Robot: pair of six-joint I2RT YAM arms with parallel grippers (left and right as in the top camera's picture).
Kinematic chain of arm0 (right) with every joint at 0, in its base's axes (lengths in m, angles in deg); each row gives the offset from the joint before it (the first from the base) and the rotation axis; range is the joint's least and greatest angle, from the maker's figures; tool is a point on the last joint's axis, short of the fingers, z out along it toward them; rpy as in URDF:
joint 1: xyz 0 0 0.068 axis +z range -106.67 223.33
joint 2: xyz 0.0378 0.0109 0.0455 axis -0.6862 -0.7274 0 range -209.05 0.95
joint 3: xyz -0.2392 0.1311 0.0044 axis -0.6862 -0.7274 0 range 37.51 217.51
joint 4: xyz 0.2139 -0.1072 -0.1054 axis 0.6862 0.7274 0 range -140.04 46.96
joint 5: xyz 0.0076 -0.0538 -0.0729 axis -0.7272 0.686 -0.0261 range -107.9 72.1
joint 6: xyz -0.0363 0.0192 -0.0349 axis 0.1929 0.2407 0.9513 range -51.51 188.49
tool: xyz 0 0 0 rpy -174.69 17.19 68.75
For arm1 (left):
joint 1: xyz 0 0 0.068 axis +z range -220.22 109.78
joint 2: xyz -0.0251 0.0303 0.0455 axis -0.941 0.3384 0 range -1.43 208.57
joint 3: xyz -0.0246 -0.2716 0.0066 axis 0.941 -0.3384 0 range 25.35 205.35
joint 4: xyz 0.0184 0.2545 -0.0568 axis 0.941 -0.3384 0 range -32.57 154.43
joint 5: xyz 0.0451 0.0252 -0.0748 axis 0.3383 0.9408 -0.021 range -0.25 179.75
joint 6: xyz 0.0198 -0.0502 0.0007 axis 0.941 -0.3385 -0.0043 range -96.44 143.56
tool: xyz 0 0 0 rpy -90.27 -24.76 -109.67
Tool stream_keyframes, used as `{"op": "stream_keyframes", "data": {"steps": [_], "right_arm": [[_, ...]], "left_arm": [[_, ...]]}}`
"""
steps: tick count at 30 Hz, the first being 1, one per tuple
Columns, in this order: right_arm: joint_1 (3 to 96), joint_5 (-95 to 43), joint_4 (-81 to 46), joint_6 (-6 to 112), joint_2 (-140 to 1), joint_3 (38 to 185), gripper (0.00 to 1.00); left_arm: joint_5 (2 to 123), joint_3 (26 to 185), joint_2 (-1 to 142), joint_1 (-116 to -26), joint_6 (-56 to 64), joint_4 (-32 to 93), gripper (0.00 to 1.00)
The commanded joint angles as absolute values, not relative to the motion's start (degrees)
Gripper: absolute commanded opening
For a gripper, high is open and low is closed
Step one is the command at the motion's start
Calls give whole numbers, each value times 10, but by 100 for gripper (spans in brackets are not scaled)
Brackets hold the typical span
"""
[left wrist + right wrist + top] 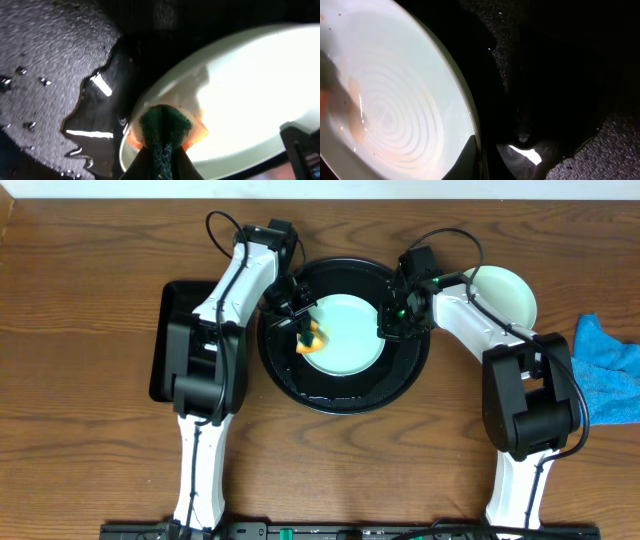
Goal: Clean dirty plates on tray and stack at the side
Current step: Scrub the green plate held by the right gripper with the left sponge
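A pale mint-blue plate (350, 338) lies in the round black tray (340, 394). My left gripper (306, 330) is shut on an orange sponge with a green scouring side (312, 341) and presses it on the plate's left part. The left wrist view shows the sponge (167, 125) between the fingers (162, 167) on the plate (250, 85). My right gripper (390, 320) is shut on the plate's right rim; the right wrist view shows its fingers (482, 162) either side of the rim, and faint brownish smears on the plate (395, 100). A second pale plate (505, 292) sits on the table to the right. A third plate is not visible.
A rectangular black tray (170, 340) lies left of the round tray, under the left arm. A blue cloth (610, 370) lies at the table's right edge. Water pools on the round tray's floor (95, 130).
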State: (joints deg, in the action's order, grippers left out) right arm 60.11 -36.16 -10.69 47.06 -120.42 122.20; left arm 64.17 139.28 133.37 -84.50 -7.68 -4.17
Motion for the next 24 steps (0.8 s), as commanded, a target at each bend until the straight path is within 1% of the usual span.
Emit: {"op": "stream_keyframes", "data": {"steps": [1, 7, 14, 17, 24], "right_arm": [[599, -357, -106, 478, -1204, 1218, 1], [599, -357, -106, 478, -1204, 1218, 1], [599, -357, -106, 478, -1204, 1218, 1], [599, -357, -106, 478, -1204, 1218, 1], [599, -357, -105, 478, -1204, 1218, 1]], "left_arm": [[616, 1393, 1299, -841, -67, -46, 7], [548, 1393, 1299, -843, -67, -61, 8], [551, 1391, 1301, -878, -68, -71, 7], [585, 1390, 1302, -891, -78, -78, 8], [596, 1390, 1310, -896, -85, -89, 7]]}}
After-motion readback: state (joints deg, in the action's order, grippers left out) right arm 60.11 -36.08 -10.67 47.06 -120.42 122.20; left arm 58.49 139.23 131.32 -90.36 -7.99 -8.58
